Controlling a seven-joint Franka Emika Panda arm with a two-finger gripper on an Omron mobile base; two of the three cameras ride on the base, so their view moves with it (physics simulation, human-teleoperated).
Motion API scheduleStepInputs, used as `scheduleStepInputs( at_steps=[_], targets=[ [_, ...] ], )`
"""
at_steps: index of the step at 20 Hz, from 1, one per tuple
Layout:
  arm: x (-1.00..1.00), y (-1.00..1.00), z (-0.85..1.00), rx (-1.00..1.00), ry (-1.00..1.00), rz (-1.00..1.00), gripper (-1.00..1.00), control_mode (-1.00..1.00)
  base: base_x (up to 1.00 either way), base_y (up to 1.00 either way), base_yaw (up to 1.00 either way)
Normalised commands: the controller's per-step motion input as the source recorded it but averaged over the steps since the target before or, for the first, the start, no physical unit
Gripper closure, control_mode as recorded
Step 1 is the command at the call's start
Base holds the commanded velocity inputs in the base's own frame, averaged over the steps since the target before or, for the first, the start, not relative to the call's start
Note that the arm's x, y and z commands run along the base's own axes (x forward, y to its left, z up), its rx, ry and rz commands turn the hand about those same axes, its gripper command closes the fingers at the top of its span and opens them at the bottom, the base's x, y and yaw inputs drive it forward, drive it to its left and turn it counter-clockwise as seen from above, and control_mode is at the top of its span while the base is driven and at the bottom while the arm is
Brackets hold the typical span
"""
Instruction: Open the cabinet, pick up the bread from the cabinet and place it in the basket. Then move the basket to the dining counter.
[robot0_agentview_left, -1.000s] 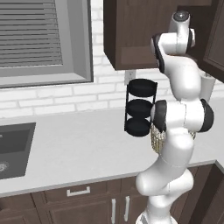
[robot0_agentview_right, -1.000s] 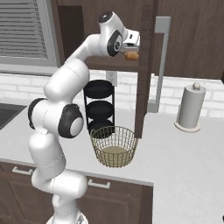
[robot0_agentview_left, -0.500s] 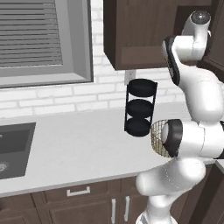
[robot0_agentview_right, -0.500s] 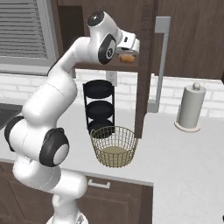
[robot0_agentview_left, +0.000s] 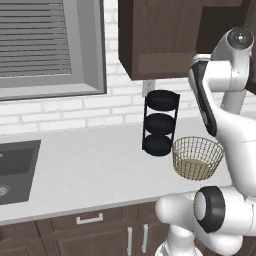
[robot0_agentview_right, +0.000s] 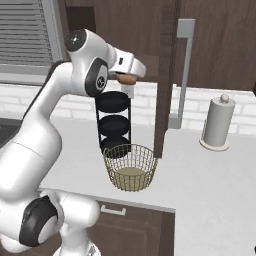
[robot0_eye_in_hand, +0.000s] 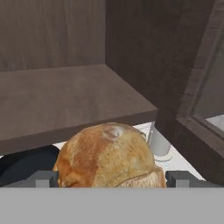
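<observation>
My gripper (robot0_agentview_right: 131, 76) is shut on the bread (robot0_agentview_right: 125, 79), a golden-brown lump held in the air in front of the open cabinet (robot0_agentview_right: 150, 30). In the hand view the bread (robot0_eye_in_hand: 109, 153) sits between my two finger tips (robot0_eye_in_hand: 43, 178), just outside the bare cabinet shelf (robot0_eye_in_hand: 65, 100). The cabinet door (robot0_agentview_right: 164, 80) stands open, edge-on, with its long silver handle (robot0_agentview_right: 183, 75). The tan wire-mesh basket (robot0_agentview_right: 130, 167) stands on the grey counter below and a little right of the bread. From the left the basket (robot0_agentview_left: 197, 158) sits beside my arm. The dining counter is out of view.
A black three-tier rack (robot0_agentview_right: 114, 125) stands just behind the basket, under my hand. A paper towel roll (robot0_agentview_right: 217, 125) is at the right by the brick wall. A sink (robot0_agentview_left: 12, 167) lies at the far left. The open door hangs right of the basket.
My hand has drawn back out of the cabinet with the bread, moving left and down in the right base view. The arm's upper links have swung round. Basket and door are unmoved.
</observation>
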Motion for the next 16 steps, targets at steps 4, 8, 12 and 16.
scheduleStepInputs(
  at_steps=[4, 8, 12, 16],
  targets=[
    [-1.00, 0.35, 0.00, 0.00, 0.04, 0.00, 1.00, -1.00, 0.00, 0.00, 0.00],
    [-1.00, 0.34, -0.08, 0.00, 0.06, 0.00, 1.00, -1.00, 0.00, 0.00, 0.00],
    [-0.89, 0.11, -0.23, 0.00, 0.17, 0.00, 1.00, -1.00, 0.00, 0.00, 0.00],
    [-0.24, 0.00, -0.28, 0.02, 0.27, -0.02, 1.00, -1.00, 0.00, 0.00, 0.00]
  ],
)
